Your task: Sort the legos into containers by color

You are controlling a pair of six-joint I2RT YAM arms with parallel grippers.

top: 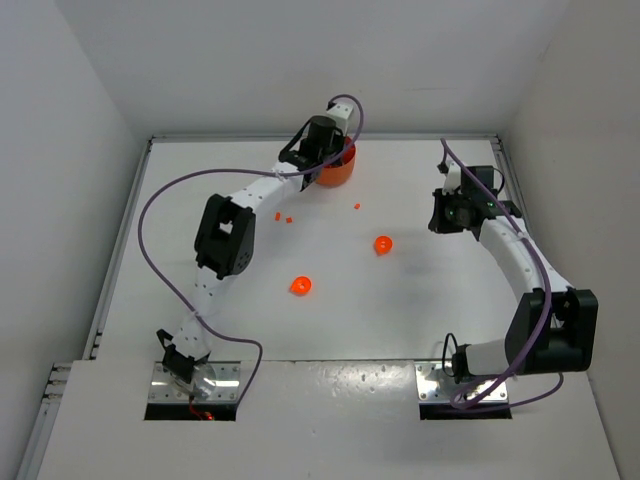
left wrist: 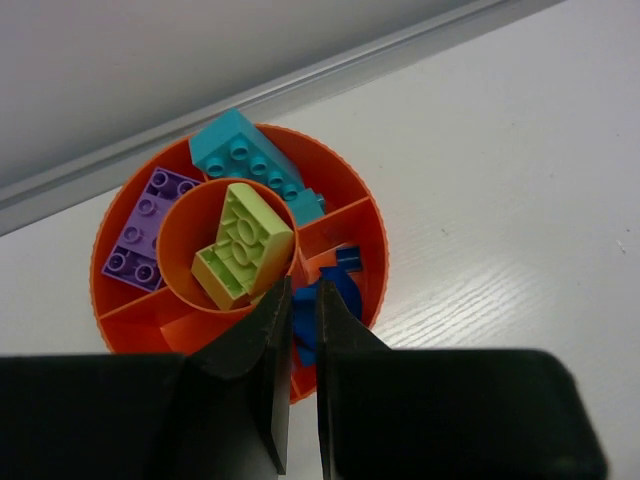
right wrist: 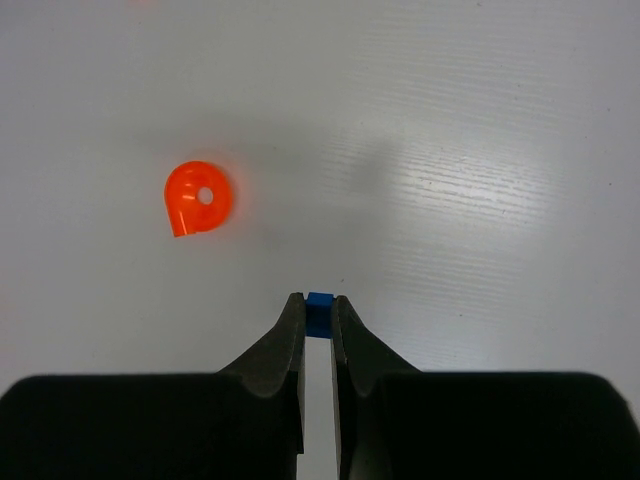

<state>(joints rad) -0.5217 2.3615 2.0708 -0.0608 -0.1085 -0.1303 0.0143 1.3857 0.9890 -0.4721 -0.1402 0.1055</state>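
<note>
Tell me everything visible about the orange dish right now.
Round, bright-orange, glossy plastic dish with a ribbed outer wall, a round centre cup and spoke dividers forming outer compartments. It sits flat on the white table near the far rail. The cup holds a tilted lime green brick; outer compartments hold a purple plate, a cyan brick and blue pieces. The left tool hangs over its near rim, jaws almost together; contact cannot be told.

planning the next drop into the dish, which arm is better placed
Left, likely: the left gripper hangs over the dish, beside its blue pieces. The right gripper pinches a blue square, away over the table.
</note>
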